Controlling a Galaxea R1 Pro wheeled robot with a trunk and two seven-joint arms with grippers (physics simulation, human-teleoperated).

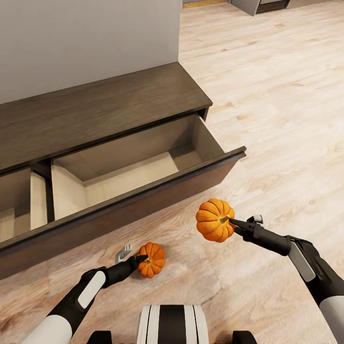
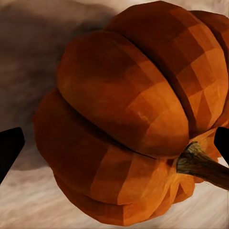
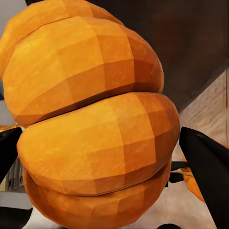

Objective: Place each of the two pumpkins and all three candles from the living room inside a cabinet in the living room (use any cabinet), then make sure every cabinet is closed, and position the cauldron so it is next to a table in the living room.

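Observation:
The long dark-brown cabinet stands against the wall with a wide drawer pulled out, its light wooden inside bare. My right gripper is shut on an orange ribbed pumpkin, held in the air in front of the drawer's right end. In the right wrist view that pumpkin sits between the dark fingers. My left gripper is open at a second pumpkin, lower down and close to the floor before the drawer front. Its brown stem faces the left wrist camera.
A second drawer stands open at the cabinet's left end. Light wooden floor stretches to the right and beyond. Grey furniture shows far back. My own base is at the bottom edge.

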